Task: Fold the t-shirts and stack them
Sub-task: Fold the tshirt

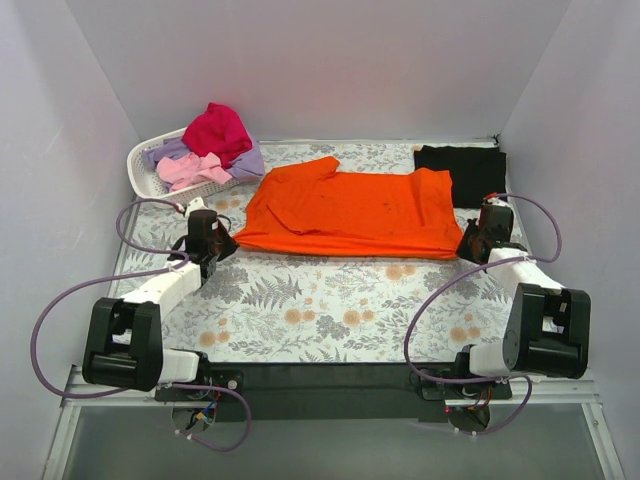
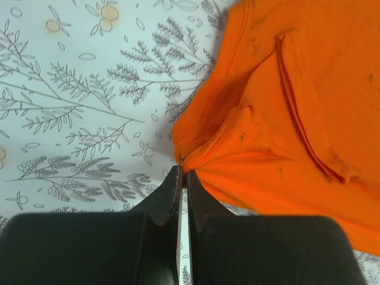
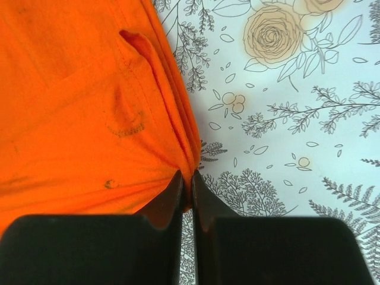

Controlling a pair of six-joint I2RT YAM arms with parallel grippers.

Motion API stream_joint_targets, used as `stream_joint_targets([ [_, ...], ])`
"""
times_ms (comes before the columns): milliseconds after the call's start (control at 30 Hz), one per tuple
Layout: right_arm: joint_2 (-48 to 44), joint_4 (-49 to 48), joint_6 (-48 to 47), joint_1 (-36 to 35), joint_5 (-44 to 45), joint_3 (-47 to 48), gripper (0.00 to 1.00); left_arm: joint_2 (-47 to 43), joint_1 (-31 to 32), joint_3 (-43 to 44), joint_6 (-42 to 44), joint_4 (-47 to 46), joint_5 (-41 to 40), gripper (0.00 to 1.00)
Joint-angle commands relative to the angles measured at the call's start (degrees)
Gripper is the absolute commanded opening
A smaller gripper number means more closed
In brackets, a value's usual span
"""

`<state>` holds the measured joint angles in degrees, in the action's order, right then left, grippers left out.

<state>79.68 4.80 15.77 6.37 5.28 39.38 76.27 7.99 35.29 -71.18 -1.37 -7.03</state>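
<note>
The orange t-shirt [image 1: 350,210] lies spread across the middle of the table, folded lengthwise. My left gripper [image 1: 222,243] is shut on its near left corner; the left wrist view shows the pinched orange hem [image 2: 196,157] at my gripper [image 2: 182,172]. My right gripper [image 1: 470,245] is shut on its near right corner; the right wrist view shows the bunched orange edge [image 3: 187,151] at my gripper [image 3: 186,175]. A folded black t-shirt [image 1: 460,165] lies at the back right. Magenta [image 1: 217,130], pink [image 1: 190,168] and lavender [image 1: 245,162] shirts are piled in the basket.
The white slotted basket [image 1: 143,176] stands at the back left, against the wall. The grey floral table cloth [image 1: 320,300] covers the table. White walls close in the left, back and right sides. Purple cables loop beside both arms.
</note>
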Motion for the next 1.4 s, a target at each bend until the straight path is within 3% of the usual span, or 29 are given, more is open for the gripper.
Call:
stream_joint_targets([
  [0,-3.38,0.65,-1.62,0.31,3.51,-0.88,0.01,-2.26,-0.69,-0.4,1.39,4.87,-1.15,0.0],
  [167,-6.46,0.92,-1.8,0.31,2.9,-2.28,0.01,-4.98,-0.61,-3.9,-0.36,6.29,-1.32,0.0],
  [233,-7.25,0.92,-1.71,0.22,2.63,-2.72,0.01,-5.86,-0.61,-4.96,-0.89,6.99,-1.76,0.06],
  [267,-7.78,0.92,-1.71,0.22,2.63,-3.07,0.01,-7.0,-0.61,-5.4,-1.42,7.17,-2.28,0.21],
  [367,-8.66,1.53,-1.27,-0.13,5.26,-3.25,0.01,-10.25,0.0,-6.28,-1.6,8.48,-4.04,0.36],
  [400,-9.01,1.97,-1.01,-0.22,6.92,-3.17,0.01,-11.13,0.44,-6.37,-1.68,9.18,-6.22,0.46],
  [433,-11.19,2.58,-0.92,-0.92,9.72,-3.08,0.06,-13.58,2.8,-5.68,-2.12,10.75,-8.59,0.64],
  [467,-11.21,2.59,-0.92,-0.92,9.75,-3.08,0.06,-13.6,2.82,-5.23,-2.12,10.77,-9.31,0.64],
  [533,-12.79,2.85,-1.27,-1.18,10.37,-2.9,0.28,-14.74,4.14,-4.62,-2.3,11.12,-10.11,0.69],
  [567,-13.14,2.85,-1.35,-1.27,10.28,-2.99,0.45,-14.92,4.58,-3.83,-2.47,11.12,-9.85,0.7],
  [667,-13.94,3.02,-1.62,-2.32,10.1,-2.38,0.64,-14.66,7.29,-1.2,-2.83,10.51,-10.02,0.71],
  [767,-14.55,3.02,-1.62,-6.01,12.12,-1.41,0.7,-10.9,12.04,1.27,-2.91,8.4,-10.99,0.72],
  [967,-11.4,1.8,-1.8,-16.29,13.44,2.01,0.72,0.96,17.49,6.37,-3.97,1.81,-4.15,0.74],
  [1367,-5.59,-0.93,-1.71,-18.76,9.84,2.55,0.72,15.39,21.28,11.91,-5.02,-7.07,2.63,0.75],
])
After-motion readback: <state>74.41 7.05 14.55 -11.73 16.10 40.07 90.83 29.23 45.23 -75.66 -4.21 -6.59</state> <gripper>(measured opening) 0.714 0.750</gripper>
